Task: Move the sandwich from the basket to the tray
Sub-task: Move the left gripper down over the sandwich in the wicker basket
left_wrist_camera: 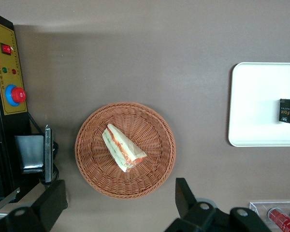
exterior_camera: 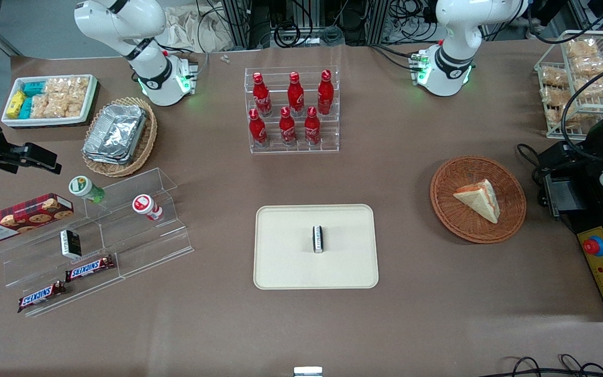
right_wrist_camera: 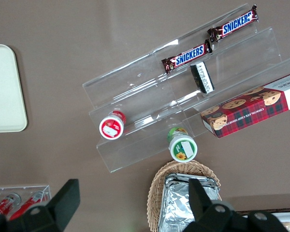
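sandwich (exterior_camera: pixel 478 200): sitting in the basket (exterior_camera: pixel 511 220), lying on its side, nothing touching it. In the left wrist view (left_wrist_camera: pixel 123 148) you can see the red and green filling stripe along one edge, and it's wrapped in something clear by the look of it.

basket spot: toward the working arm's end of the surface (exterior_camera: pixel 218 324), well apart from the tray.

tray (exterior_camera: pixel 280 262): near the middle of the surface, closer to the front camera than the rack of red bottles (exterior_camera: pixel 291 110). Mostly bare, except for one small dark packet (exterior_camera: pixel 318 239) sitting in the middle.

gripper (left_wrist_camera: pixel 121 203): hanging high above the basket, looking straight down on it. Jaws are spread wide with nothing between them, the two fingers (left_wrist_camera: pixel 186 195) framing the basket edge in the wrist view.

step: I'd call this the very start, the approach. No grasp yet and the sandwich hasn't budged from the basket.

next move: probably drop straight down, turn the wrist so the jaws close across the wedge's thin faces and not its long diagonal, then squeeze gently since bread squashes.

watch out for: when it gets to the tray, set down beside that small packet, not on top of it.
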